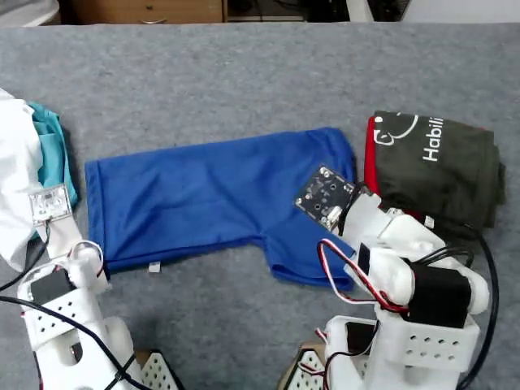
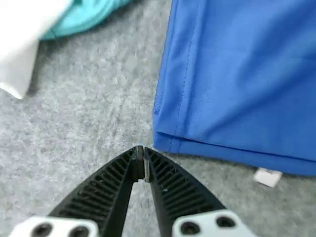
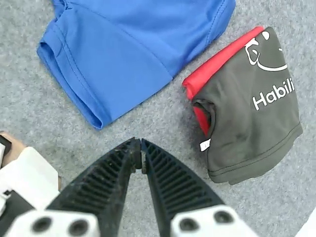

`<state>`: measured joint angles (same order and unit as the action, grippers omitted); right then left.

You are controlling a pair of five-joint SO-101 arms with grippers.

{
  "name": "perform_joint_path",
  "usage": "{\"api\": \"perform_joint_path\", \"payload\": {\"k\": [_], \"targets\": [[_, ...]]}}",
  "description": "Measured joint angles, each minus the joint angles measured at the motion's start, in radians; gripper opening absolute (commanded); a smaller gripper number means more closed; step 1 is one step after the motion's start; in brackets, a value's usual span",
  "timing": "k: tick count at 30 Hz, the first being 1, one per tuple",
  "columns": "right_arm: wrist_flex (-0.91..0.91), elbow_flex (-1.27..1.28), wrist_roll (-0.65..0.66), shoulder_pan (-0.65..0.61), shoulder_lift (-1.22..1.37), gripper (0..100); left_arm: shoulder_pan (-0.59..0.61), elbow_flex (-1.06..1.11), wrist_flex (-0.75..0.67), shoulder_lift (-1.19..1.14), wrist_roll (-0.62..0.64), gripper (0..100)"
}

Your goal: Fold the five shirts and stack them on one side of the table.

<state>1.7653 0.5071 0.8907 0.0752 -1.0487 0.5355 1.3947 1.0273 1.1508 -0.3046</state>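
- The blue shirt [image 1: 219, 195] lies flat and spread between the two grippers. Its hem corner is just beyond the tips of the left gripper [image 2: 140, 160], and its short sleeve [image 3: 74, 79] is a little ahead of the right gripper [image 3: 139, 153].
- It looks smooth and thin, apparently doubled lengthwise, with one sleeve sticking out and a small white tag [image 2: 268, 177] peeping from under the edge.
- We judge this shirt to be mid-fold. The next move calls for opening a gripper, sliding a finger under the near edge and pinching both layers so they lift together.
- Both grippers are clenched on nothing, tips together above the grey surface [image 1: 244, 73].
- A folded dark shirt [image 3: 252, 98] on a red shirt [image 3: 217, 64] sits just beside the right gripper, which we take as the stack begun.
- A white shirt [image 2: 24, 34] and a teal shirt [image 2: 84, 15] lie crumpled beyond the left gripper, apart from the blue one and not yet folded.
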Motion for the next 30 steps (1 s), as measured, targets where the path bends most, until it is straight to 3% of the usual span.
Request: {"api": "perform_joint_path", "payload": {"k": [5, 12, 17, 21, 25, 30], "targets": [[0.0, 0.06, 0.009, 0.0, 0.0, 0.5, 0.008, 0.049, -0.091, 0.0, 0.0, 2], [0.0, 0.075, 0.014, 0.0, 0.0, 0.6, 0.011, 0.058, -0.107, 0.0, -0.002, 2], [0.0, 0.11, 0.092, 0.0, 0.0, 0.7, 0.011, 0.058, -0.107, 0.0, 0.0, 2], [-0.011, 0.172, 0.123, 0.0, 0.0, 8.0, 0.011, 0.058, -0.107, 0.0, 0.0, 2], [-0.011, 0.255, 0.137, -0.083, 0.0, 15.7, 0.011, 0.058, -0.107, 0.0, 0.0, 2], [-0.011, 0.341, 0.115, -0.278, 0.0, 16.5, 0.011, 0.058, -0.107, 0.0, 0.0, 2]]}}
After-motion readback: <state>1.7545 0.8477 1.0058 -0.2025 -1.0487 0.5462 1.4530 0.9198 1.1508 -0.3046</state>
